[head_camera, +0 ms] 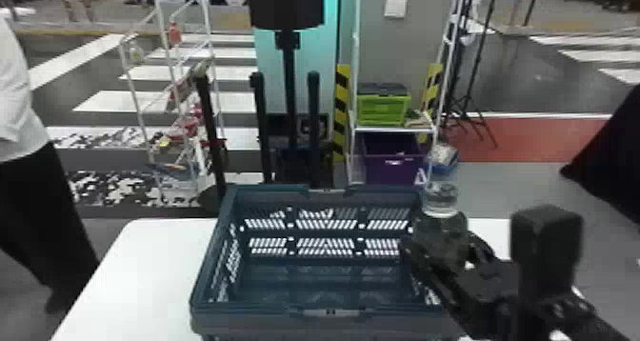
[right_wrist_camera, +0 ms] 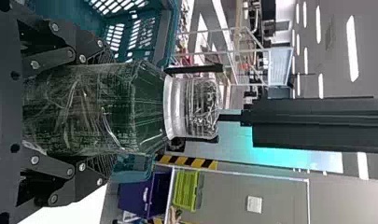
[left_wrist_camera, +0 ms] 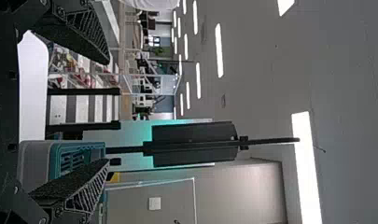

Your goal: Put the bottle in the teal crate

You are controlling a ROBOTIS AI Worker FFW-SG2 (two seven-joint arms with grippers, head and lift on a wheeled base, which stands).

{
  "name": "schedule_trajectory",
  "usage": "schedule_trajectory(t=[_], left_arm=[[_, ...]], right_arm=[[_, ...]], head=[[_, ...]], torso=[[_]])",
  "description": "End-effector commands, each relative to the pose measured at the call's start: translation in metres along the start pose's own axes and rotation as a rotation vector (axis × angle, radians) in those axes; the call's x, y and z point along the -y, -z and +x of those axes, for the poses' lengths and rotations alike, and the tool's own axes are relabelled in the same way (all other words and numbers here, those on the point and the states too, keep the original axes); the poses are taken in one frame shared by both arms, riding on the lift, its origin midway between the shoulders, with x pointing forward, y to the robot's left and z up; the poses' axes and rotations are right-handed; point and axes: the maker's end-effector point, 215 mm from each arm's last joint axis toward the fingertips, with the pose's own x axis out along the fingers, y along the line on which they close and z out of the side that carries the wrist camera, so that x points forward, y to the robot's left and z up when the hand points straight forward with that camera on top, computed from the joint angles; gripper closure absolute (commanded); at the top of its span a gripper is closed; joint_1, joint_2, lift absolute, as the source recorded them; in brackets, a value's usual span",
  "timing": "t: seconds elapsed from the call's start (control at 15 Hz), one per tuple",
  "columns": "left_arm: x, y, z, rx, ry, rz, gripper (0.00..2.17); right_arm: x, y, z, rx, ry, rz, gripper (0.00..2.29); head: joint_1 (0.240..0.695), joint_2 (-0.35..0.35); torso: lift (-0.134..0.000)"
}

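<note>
I am at the carrying step of the task. My right hand (right_wrist_camera: 105,112) is closed around the green bottle (head_camera: 440,228), which is upright with its clear cap on top, at the right side of the teal crate (head_camera: 266,322) on the white desk (head_camera: 143,264). I cannot tell if the bottle touches the rim. Next I should bring it left, high enough to pass this rim, then lower it inside and only then release. My left hand (left_wrist_camera: 105,112) is open, with nothing in it.
</note>
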Motion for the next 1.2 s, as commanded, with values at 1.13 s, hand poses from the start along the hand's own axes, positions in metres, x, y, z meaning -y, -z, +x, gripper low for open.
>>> schedule_trajectory(t=[1.13], left_arm=[[-0.001,0.001,-0.001,0.005,-0.002,-0.002,0.14]], right_arm=[[-0.090,0.108,0.153,-0.586,-0.175,-0.057,1.90]], head=[[0.499,0.000]], torso=[[0.000]])
